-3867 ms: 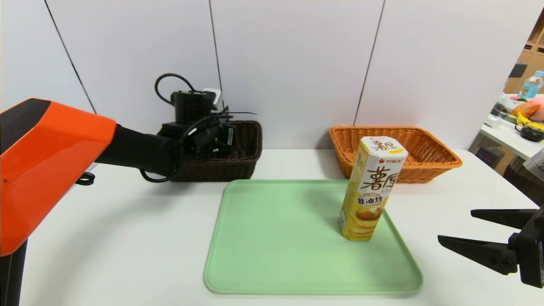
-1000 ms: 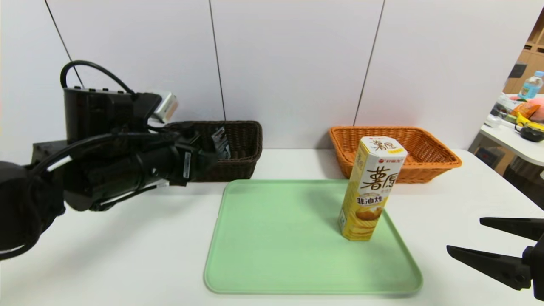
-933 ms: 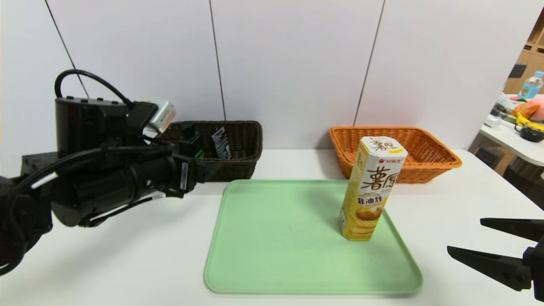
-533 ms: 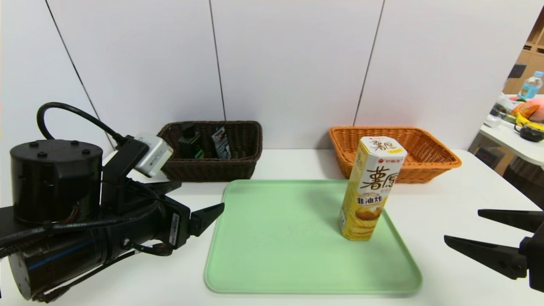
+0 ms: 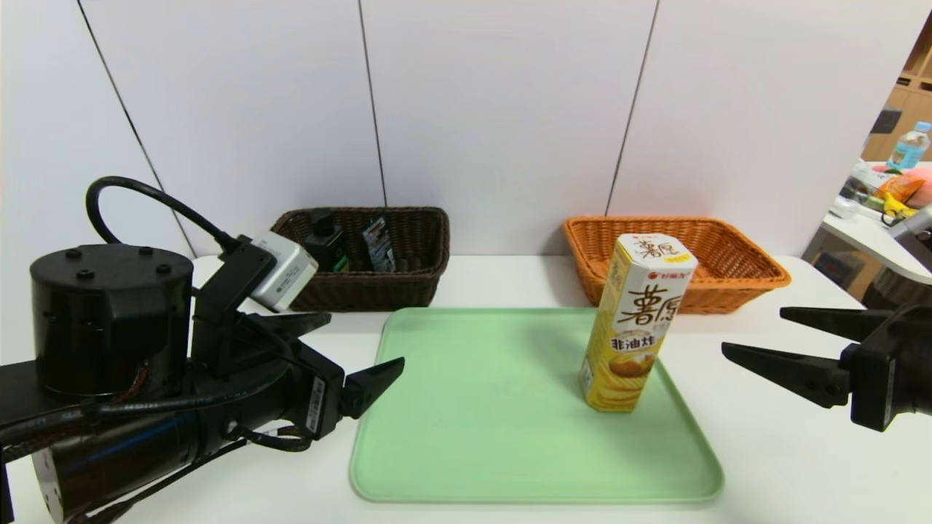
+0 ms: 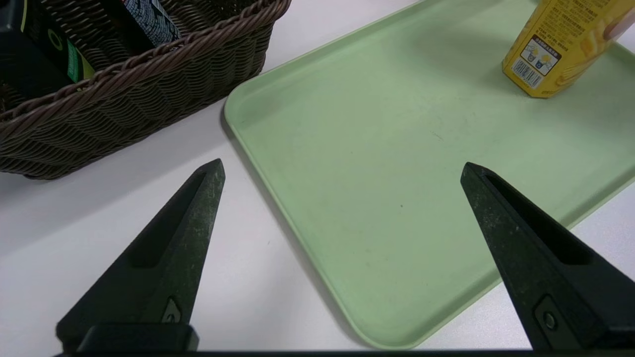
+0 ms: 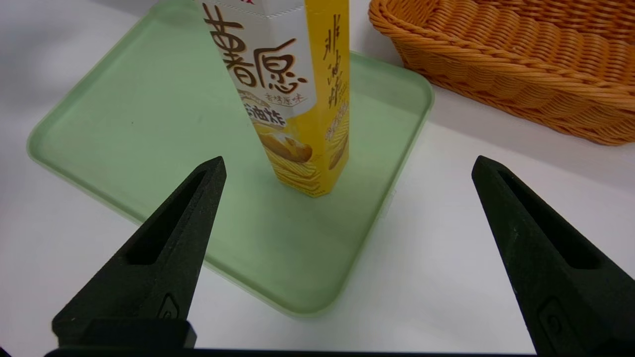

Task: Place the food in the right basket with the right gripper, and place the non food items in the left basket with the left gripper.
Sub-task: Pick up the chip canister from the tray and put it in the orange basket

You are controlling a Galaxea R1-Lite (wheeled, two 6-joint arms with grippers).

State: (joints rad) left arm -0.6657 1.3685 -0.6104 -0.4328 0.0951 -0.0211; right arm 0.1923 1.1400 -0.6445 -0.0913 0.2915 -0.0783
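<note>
On the right-hand part of the green tray (image 5: 473, 437), the tall snack box (image 5: 633, 335) is standing upright, hiding part of the orange basket (image 5: 743, 280) behind it; my right wrist view is cutting off its top. Beside the tray I'm holding my right gripper (image 5: 753, 331) apart from the box, its jaws gaping wide and gripping nothing. My left gripper (image 5: 368, 338) is reaching in at the tray's left edge, jaws also wide and bare. Behind it, the dark basket (image 5: 364, 291) is holding a black bottle (image 5: 326, 247) and a patterned packet (image 5: 378, 246), the bottle's label being hard to read
</note>
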